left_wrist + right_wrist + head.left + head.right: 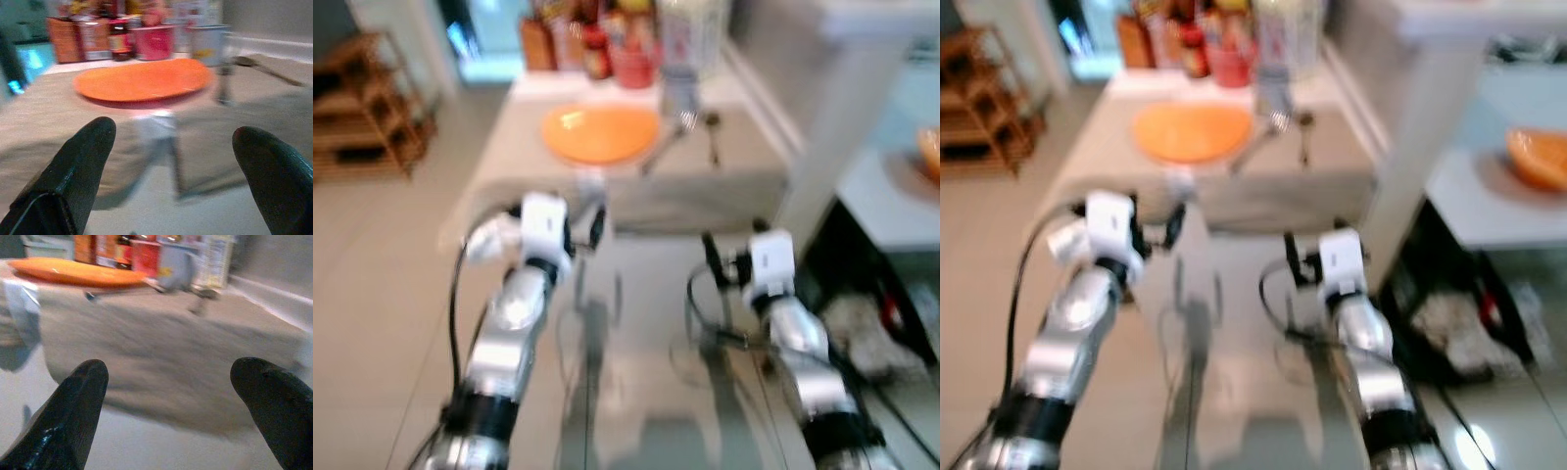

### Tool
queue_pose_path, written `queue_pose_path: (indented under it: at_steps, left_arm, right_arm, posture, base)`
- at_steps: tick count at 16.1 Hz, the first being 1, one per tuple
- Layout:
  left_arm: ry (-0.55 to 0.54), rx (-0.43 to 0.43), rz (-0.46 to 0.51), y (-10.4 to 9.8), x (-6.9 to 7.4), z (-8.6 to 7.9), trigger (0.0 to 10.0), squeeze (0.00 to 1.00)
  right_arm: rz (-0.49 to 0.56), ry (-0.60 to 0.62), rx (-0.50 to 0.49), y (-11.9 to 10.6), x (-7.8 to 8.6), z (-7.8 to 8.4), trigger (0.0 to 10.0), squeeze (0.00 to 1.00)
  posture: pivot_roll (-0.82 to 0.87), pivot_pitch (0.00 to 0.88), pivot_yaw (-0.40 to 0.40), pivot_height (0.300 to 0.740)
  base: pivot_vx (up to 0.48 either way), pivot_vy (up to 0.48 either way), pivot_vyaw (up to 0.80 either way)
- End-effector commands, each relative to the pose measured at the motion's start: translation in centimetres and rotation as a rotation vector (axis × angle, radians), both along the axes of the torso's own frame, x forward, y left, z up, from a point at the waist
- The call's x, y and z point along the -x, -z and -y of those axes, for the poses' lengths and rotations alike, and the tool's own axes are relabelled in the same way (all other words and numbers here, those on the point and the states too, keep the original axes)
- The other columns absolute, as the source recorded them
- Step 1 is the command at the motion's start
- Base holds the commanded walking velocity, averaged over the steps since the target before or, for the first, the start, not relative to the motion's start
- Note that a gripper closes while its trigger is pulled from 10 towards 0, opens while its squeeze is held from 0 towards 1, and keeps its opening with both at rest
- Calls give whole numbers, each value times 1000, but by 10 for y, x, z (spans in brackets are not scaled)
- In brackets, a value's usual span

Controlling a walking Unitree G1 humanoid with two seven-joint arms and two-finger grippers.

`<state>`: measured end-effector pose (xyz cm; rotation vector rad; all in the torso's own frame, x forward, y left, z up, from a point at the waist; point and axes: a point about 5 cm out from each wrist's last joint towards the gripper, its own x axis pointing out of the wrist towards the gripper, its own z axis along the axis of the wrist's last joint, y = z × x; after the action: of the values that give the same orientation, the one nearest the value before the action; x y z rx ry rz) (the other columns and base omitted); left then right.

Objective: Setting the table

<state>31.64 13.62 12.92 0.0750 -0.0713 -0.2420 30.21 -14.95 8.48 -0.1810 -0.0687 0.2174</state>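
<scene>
Ahead, cloth-covered table (509, 157) bears orange plate (600, 132) (blurred); left hand (176, 161), right hand (171, 401) fingers apart, empty.

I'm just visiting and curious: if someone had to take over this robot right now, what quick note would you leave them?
Left gripper: open, empty, held out toward the near edge of the table.
Right gripper: open, empty, short of the table's front.
On the table: orange plate, with a fork and spoon to its right, a cup behind them, bottles and jars at the back.
Done: this place looks laid.
Left: unclear; the pictures are blurred, so check before moving. A second orange dish sits on the counter to the right.
</scene>
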Motion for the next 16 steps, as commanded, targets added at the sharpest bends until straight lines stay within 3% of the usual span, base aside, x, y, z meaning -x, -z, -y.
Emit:
queue_pose_path:
  at_steps: [1, 7, 13, 16]
  left_arm:
    - [-18, -5, 3, -2, -1, -7, 10000, 0]
    - [-20, 10, 17, -9, -3, -7, 10000, 0]
    - [-82, 12, 81, -30, -10, -11, 10000, 0]
    - [-81, 12, 59, -33, -17, -13, 10000, 0]
  right_arm:
    - [27, -28, -1, -6, -2, -9, 10000, 0]
    - [60, -34, 10, -13, -2, -10, 10000, 0]
    - [73, -39, 18, -15, -1, -11, 10000, 0]
    - [75, -40, 17, -15, -2, -13, 10000, 0]
  posture:
    - [-60, 0, 34, 740]
    - [-60, 0, 36, 740]
    - [-63, 0, 36, 740]
    - [-60, 0, 37, 740]
  base:
    - [480, 0, 0]
    - [480, 0, 0]
    - [0, 0, 0]
    - [0, 0, 0]
